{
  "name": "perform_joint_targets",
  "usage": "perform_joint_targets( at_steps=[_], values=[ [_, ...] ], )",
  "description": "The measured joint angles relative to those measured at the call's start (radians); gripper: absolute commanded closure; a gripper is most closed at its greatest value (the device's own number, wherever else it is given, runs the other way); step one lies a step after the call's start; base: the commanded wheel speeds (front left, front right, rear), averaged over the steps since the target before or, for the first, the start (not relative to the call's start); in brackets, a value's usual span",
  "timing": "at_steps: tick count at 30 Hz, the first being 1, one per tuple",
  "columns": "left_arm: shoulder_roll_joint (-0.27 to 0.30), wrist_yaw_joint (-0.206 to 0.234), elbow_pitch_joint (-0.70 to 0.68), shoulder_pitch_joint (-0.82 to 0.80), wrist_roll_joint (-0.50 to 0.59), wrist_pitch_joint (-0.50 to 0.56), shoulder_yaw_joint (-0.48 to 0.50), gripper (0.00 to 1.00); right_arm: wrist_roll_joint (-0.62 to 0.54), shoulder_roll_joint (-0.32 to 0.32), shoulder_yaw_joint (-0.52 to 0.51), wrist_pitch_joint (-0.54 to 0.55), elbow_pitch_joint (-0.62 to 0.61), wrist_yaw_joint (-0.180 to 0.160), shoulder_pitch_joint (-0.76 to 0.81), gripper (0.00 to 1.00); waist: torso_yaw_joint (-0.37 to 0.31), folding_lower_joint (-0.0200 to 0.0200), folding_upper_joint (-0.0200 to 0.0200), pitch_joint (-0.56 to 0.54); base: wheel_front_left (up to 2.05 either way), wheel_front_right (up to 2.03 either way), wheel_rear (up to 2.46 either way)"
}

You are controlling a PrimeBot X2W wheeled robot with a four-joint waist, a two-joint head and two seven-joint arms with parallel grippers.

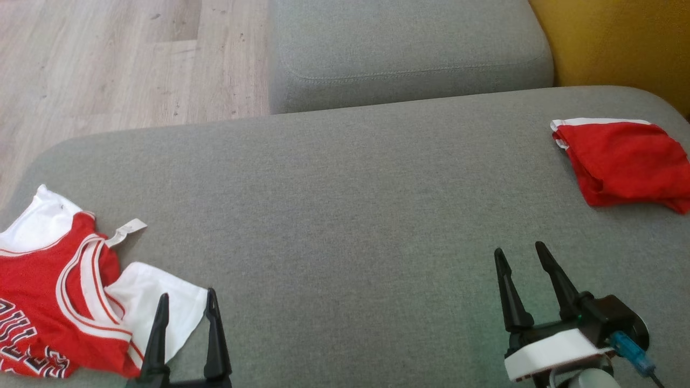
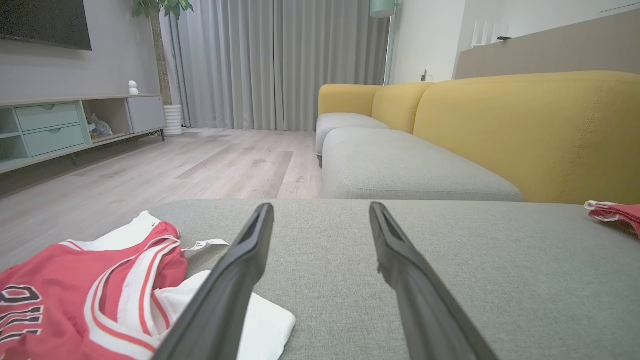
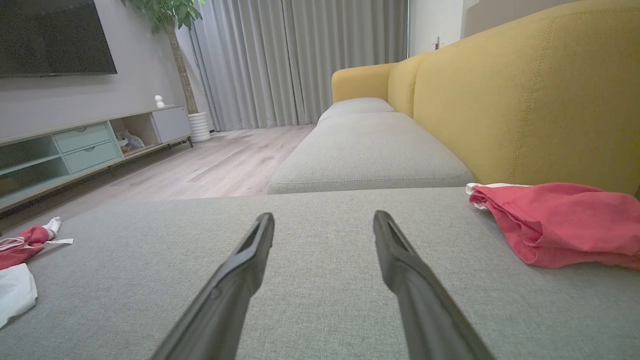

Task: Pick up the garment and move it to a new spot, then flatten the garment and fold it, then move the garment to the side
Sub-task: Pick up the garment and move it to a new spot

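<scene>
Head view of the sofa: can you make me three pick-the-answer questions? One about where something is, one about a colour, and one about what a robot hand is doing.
1. Where does the jersey lie?
A. In a basket
B. At the left end of the grey cushion
C. On a chair

2. What colour is the cloth bundle at the far right?
A. Blue
B. Green
C. Red with a white edge

3. How is the left gripper?
A. Open, holding nothing
B. Shut on a sock
C. Shut on a towel

Answers:
1. B, since the jersey lies at the cushion's left end.
2. C, since the bundle is red and has a white strip along its top.
3. A, since its two fingers stand apart with nothing gripped between them.
</scene>
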Motion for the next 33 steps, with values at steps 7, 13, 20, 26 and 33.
perform_joint_targets(
  at_steps=[7, 13, 20, 26, 33],
  values=[
    [0.000, 0.000, 0.012, 0.000, 0.009, 0.000, -0.001, 0.00, -0.011, 0.002, -0.001, 0.000, 0.000, 0.000, 0.000, 0.00, 0.005, 0.0000, 0.0000, 0.006, 0.00, 0.00, 0.00],
    [0.000, -0.004, 0.031, -0.002, 0.022, 0.000, -0.005, 0.00, -0.058, 0.004, -0.012, 0.000, 0.003, 0.000, 0.009, 0.00, 0.056, 0.0000, 0.0000, 0.008, 0.00, 0.00, 0.00],
    [0.000, -0.003, 0.060, 0.000, 0.027, 0.000, -0.002, 0.00, -0.045, 0.007, -0.015, 0.000, 0.019, 0.000, 0.042, 0.00, 0.191, 0.0000, 0.0000, -0.002, 0.00, 0.00, 0.00],
    [0.001, -0.007, 0.062, 0.024, 0.056, 0.000, 0.013, 0.00, -0.018, 0.010, -0.005, 0.000, 0.022, 0.000, 0.042, 0.00, 0.338, 0.0000, 0.0000, -0.011, 0.00, 0.00, 0.00],
    [0.002, -0.016, 0.055, 0.052, 0.070, 0.000, 0.057, 0.00, -0.015, 0.012, 0.021, 0.000, 0.030, 0.000, 0.042, 0.00, 0.477, 0.0000, 0.0000, -0.017, 0.00, 0.00, 0.00]
  ],
)
